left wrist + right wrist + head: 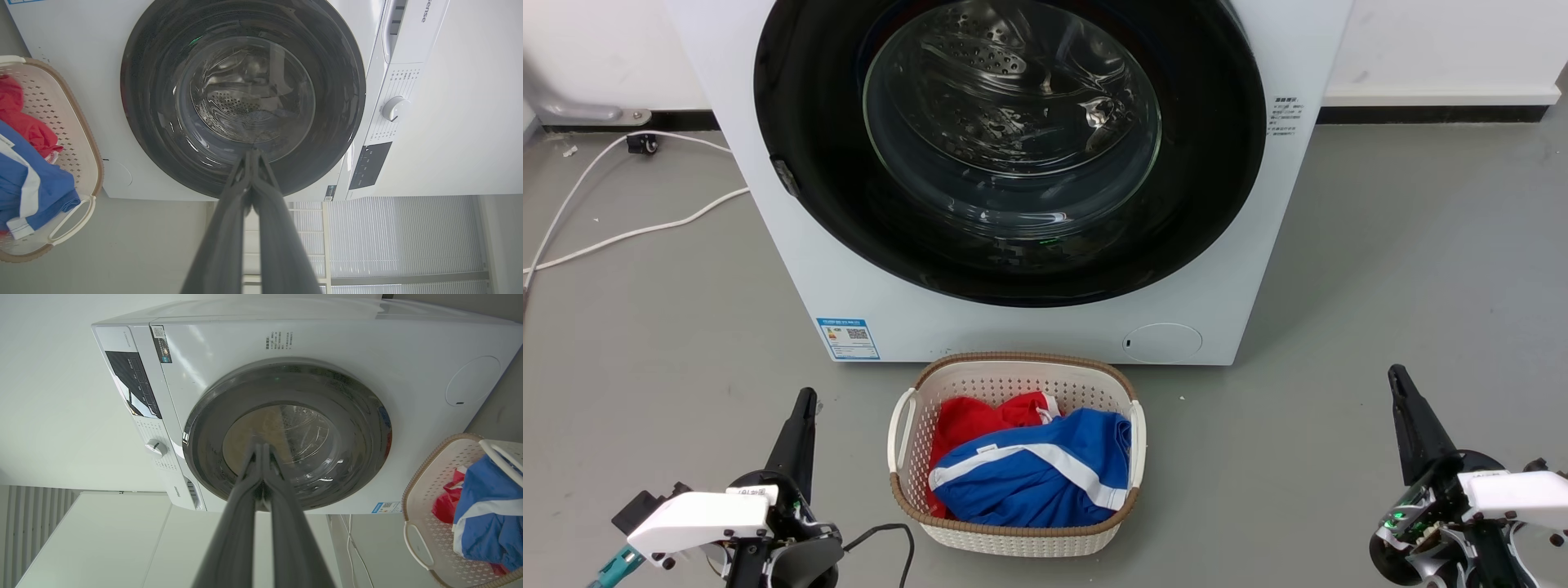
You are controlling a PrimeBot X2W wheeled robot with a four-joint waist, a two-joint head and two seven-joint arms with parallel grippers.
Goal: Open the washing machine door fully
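you're at the start: the door [1010,139] sits shut on the washer [1241,269], behind the basket [903,425]. your left claw [805,400] and right claw [1397,377] are both closed, empty, well apart from it. next, probably reach the left claw to the grey catch [784,175] on the door's left edge.

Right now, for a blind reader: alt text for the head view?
A white washing machine, round black door shut, stands behind a basket of red and blue clothes. The left claw and right claw sit shut at the lower corners.
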